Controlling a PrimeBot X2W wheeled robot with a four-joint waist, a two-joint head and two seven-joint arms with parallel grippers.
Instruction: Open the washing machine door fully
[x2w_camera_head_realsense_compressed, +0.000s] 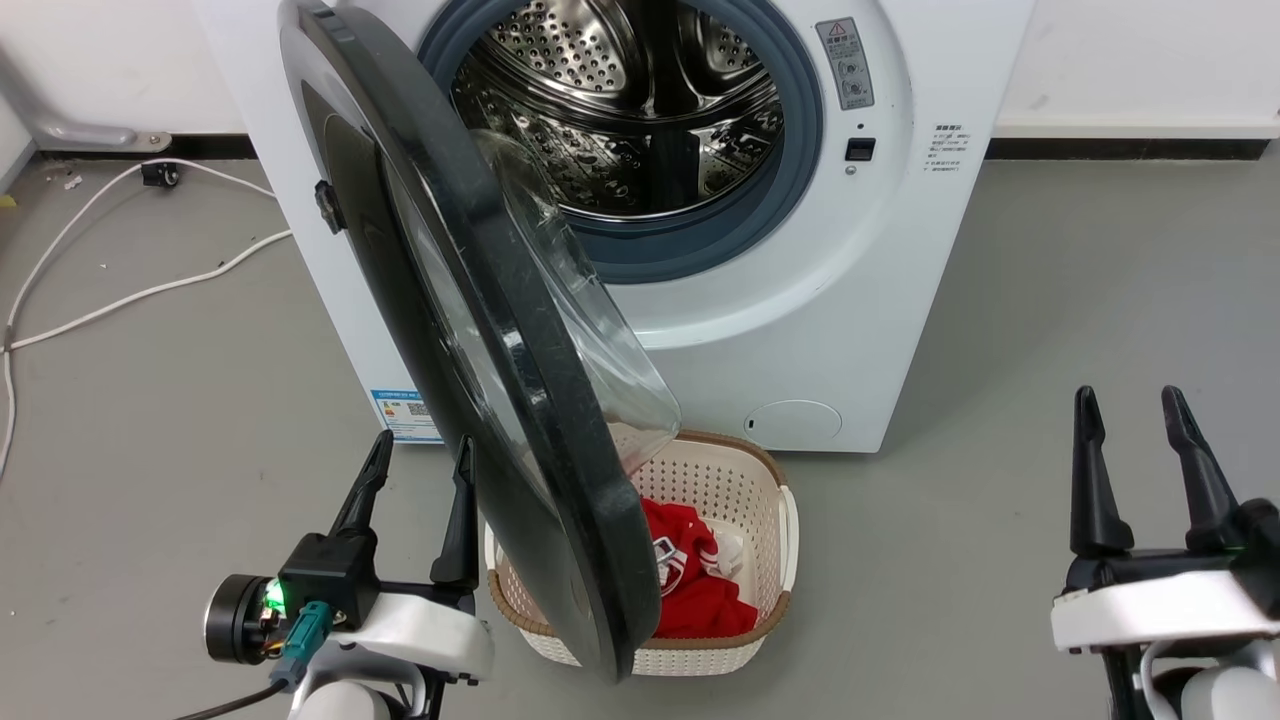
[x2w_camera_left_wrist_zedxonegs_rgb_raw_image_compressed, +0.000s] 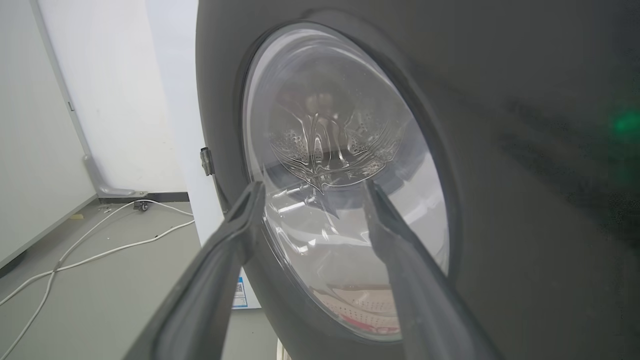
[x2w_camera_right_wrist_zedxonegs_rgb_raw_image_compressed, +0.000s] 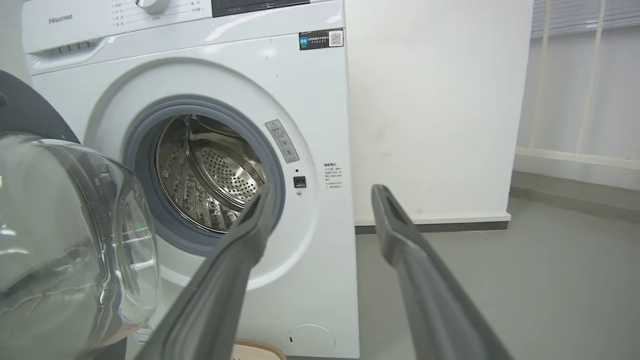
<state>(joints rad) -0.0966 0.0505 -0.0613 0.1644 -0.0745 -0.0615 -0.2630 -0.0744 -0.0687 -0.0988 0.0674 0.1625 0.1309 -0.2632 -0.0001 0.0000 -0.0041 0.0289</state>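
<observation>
from the head view, the washing machine (x2w_camera_head_realsense_compressed: 880, 300) stands at the back of the floor against the wall. its steel drum (x2w_camera_head_realsense_compressed: 640, 100) is uncovered. the washing machine door (x2w_camera_head_realsense_compressed: 560, 480) hangs from its hinge on the left side, swung out and almost edge-on, with its lower rim over a cream basket (x2w_camera_head_realsense_compressed: 740, 480). the basket sits on the floor at the machine's foot with red cloth (x2w_camera_head_realsense_compressed: 690, 580) in it. the left gripper (x2w_camera_head_realsense_compressed: 424, 440) is just beside the door's outer face, its fingers spread and holding nothing. the right gripper (x2w_camera_head_realsense_compressed: 1127, 395) is well apart at the lower right, also spread and empty. a white cable (x2w_camera_head_realsense_compressed: 120, 290) trails over the floor on the left.

in the left wrist view, the left gripper (x2w_camera_left_wrist_zedxonegs_rgb_raw_image_compressed: 314, 184) points at the door's (x2w_camera_left_wrist_zedxonegs_rgb_raw_image_compressed: 500, 175) outer face and glass; i cannot tell whether it touches.

in the right wrist view, the right gripper (x2w_camera_right_wrist_zedxonegs_rgb_raw_image_compressed: 322, 189) is parted wide and faces the machine's (x2w_camera_right_wrist_zedxonegs_rgb_raw_image_compressed: 310, 100) front. the door's glass bowl (x2w_camera_right_wrist_zedxonegs_rgb_raw_image_compressed: 75, 240) bulges in at the left.
</observation>
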